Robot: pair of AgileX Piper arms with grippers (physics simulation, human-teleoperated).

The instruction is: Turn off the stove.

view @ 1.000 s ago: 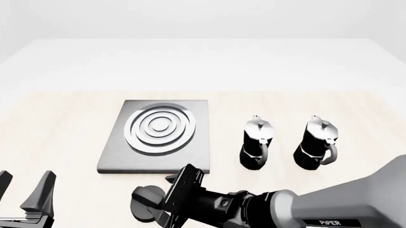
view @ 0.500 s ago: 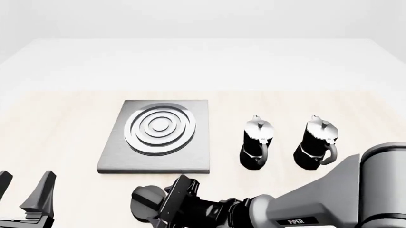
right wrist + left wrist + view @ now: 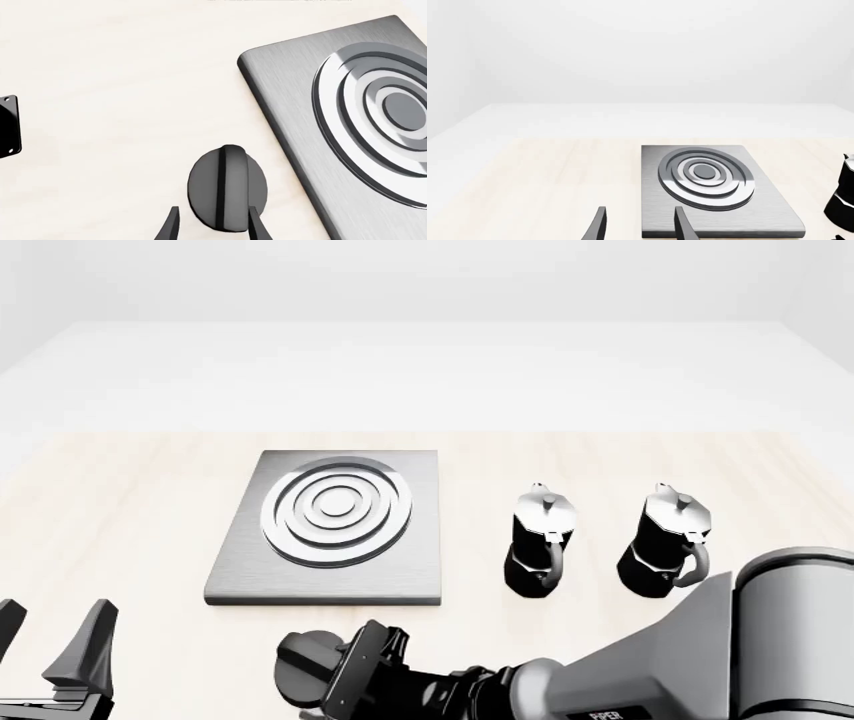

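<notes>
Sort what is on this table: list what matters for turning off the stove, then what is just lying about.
For the job:
- stove
- knob, black, with a raised bar
- right pincer, open around the knob

Just there:
- left moka pot
- right moka pot
- left pincer, open and holding nothing

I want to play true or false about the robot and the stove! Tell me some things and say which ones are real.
1. Two moka pots stand on the table beside the stove. True: one is nearer the stove, the other farther right.
2. A pot sits on the burner rings. False: the rings are bare.
3. The right claw is open with the black knob right in front of it. True.
4. The left claw is gripping the knob. False: it is open near the table's left side, holding nothing.
5. The knob sits on top of the stove slab. False: it lies on the table beside the slab.
</notes>
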